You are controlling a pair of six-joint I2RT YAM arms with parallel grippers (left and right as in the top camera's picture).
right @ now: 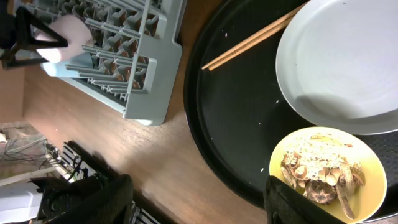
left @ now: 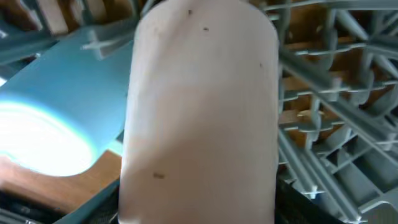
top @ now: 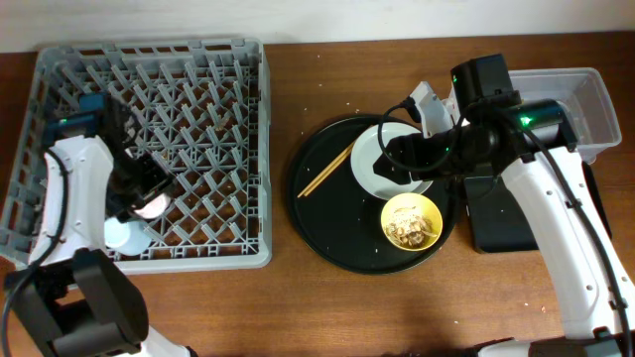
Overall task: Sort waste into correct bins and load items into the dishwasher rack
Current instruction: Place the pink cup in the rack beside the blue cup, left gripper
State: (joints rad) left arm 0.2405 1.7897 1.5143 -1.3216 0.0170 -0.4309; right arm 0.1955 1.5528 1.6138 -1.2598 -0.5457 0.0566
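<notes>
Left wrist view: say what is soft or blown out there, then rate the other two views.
Left wrist: the pink cup fills the frame, too close and soft; the blue cup has a white glare patch. Right wrist: plate and yellow bowl are sharp. Overhead: even light, rack clear.

Table (top: pixel 298 307): rack (top: pixel 198 261), round tray (top: pixel 327 220), tub (top: pixel 598 107), black tray (top: pixel 502 234)
</notes>
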